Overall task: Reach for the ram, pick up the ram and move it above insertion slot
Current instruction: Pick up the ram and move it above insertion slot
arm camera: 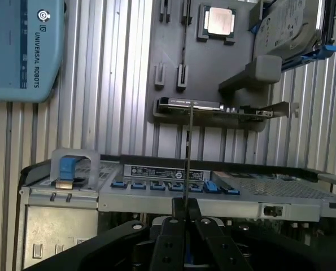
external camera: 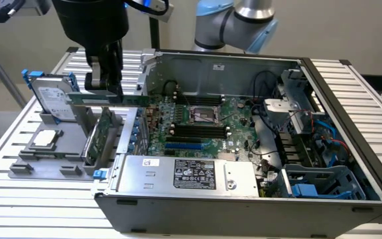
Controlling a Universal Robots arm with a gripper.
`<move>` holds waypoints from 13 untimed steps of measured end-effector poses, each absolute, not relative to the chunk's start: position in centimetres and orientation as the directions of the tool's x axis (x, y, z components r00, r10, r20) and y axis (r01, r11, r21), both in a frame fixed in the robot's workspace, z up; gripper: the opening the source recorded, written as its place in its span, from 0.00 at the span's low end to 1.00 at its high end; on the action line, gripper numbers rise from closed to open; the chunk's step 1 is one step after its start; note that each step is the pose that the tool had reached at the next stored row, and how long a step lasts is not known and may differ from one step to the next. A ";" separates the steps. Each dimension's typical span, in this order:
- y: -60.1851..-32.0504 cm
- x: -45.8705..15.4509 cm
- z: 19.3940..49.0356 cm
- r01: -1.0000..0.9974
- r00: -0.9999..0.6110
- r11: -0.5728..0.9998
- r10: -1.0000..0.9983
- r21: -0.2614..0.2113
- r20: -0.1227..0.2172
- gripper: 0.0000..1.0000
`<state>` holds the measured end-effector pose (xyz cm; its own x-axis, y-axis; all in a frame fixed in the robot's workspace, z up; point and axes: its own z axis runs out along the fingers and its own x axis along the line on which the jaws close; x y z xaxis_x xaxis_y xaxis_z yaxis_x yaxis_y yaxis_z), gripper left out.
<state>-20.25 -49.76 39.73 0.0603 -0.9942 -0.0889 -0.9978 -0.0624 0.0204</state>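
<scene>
Exterior view: low in frame, the open computer case [external camera: 244, 209] sits on the slatted surface [external camera: 18, 199]. At centre lie the black insertion slots [external camera: 194, 131]. Farther back, upper left, the hand [external camera: 105, 90] grips the ram [external camera: 108, 99], held level over the edge of the case.

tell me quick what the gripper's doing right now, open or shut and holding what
Gripper: shut on the ram, holding it in the air over the edge of the open computer case.
</scene>
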 end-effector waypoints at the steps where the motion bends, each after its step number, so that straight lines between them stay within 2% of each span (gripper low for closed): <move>1: -49.8 -19.8 39.7 -0.998 0.060 -0.062 -0.994 0.020 -0.089 0.13; 13: -49.8 -14.3 39.7 -0.998 0.060 -0.062 -0.994 0.021 -0.089 0.13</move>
<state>-14.35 -49.76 39.72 0.0602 -0.9942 -0.0891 -0.9978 -0.0623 0.0208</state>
